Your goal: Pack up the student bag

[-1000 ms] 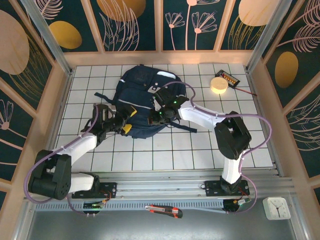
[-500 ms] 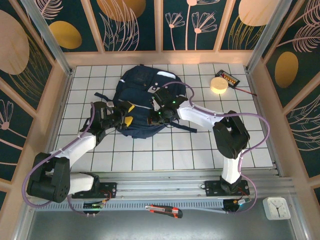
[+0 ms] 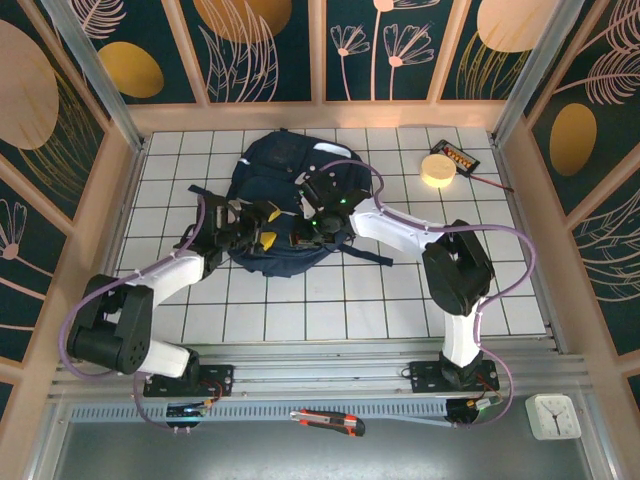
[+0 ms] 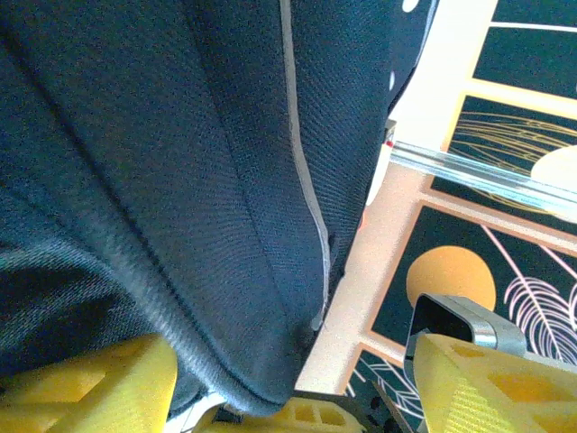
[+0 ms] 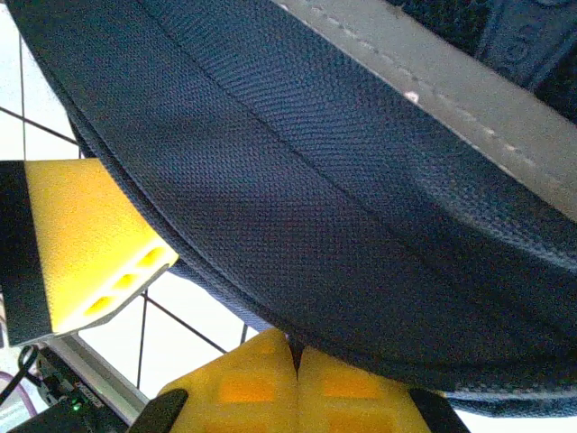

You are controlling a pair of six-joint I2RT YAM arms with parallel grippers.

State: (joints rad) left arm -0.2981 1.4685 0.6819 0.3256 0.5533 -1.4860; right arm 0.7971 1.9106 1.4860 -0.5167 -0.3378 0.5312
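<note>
The student bag (image 3: 283,205) lies on the desk (image 3: 400,290) near the far edge, centre-left. The left claw (image 3: 262,228), fingers apart, straddles its near-left rim. The right claw (image 3: 303,232) meets the bag's near rim; whether its fingers grip the fabric, I cannot tell.

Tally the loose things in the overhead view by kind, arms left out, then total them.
Student bag: 1
Round pale disc: 1
Small black device with a wire: 1
Utility knife: 1
White clock: 1
Total: 5
</note>
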